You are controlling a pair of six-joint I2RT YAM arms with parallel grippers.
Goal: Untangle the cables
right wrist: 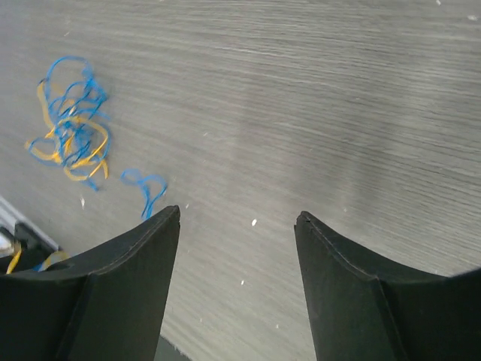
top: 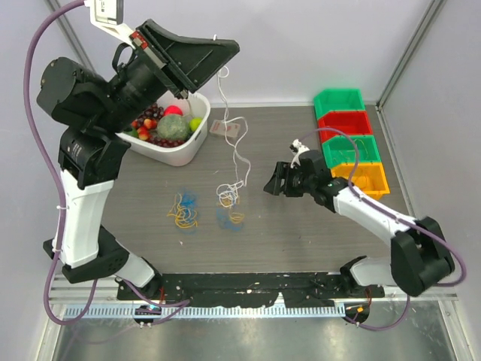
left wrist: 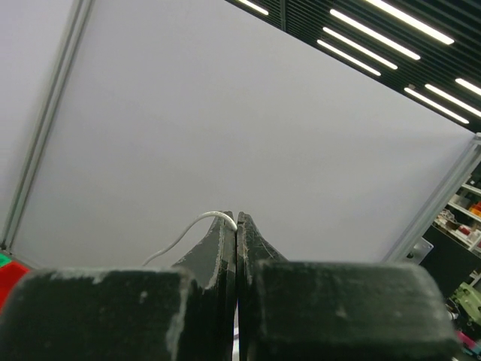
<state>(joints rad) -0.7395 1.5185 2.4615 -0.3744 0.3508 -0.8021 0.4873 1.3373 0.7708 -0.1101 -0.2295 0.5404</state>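
Left jaws pinch the white cable (left wrist: 204,216), hanging vertically to the table (top: 301,226).

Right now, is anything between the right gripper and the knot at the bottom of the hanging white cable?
Nothing visible. Only bare table lies between the open right gripper and that knot; the white cable runs from it to the shut left gripper.

Black left gripper (left wrist: 237,219) up high, squeezed tight (fingers (left wrist: 222,252) touching); black right gripper (right wrist: 239,215) down low, spread wide.
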